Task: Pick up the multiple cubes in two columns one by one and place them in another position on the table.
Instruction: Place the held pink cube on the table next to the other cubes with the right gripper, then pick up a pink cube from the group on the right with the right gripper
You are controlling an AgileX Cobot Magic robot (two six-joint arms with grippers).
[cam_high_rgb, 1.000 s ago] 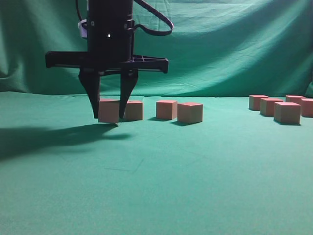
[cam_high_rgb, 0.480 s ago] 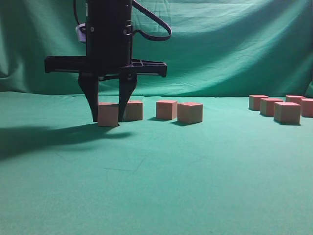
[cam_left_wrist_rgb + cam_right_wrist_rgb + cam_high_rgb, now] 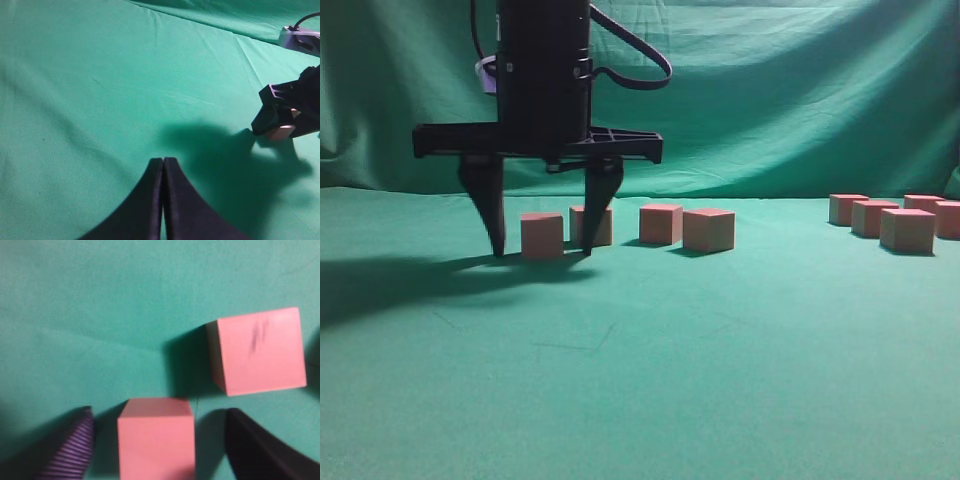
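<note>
Sitting in a loose cluster at left on the green cloth table (image 3: 650, 340) – four small pinkish-red cubes (image 3: 660, 224); five more waiting far right. Straddling the nearest left cube (image 3: 542, 236) with jaws apart, not touching: right gripper (image 3: 544, 244). Left gripper (image 3: 163, 200) resting pressed together (nothing held). Spotting no containers anywhere.

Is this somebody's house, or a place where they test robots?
Probably a robot test setup, not a home. A flat table covered in green cloth sits before a draped green cloth backdrop. Small pinkish-red cubes stand in groups on it, and a black robot gripper hangs open around one.
</note>
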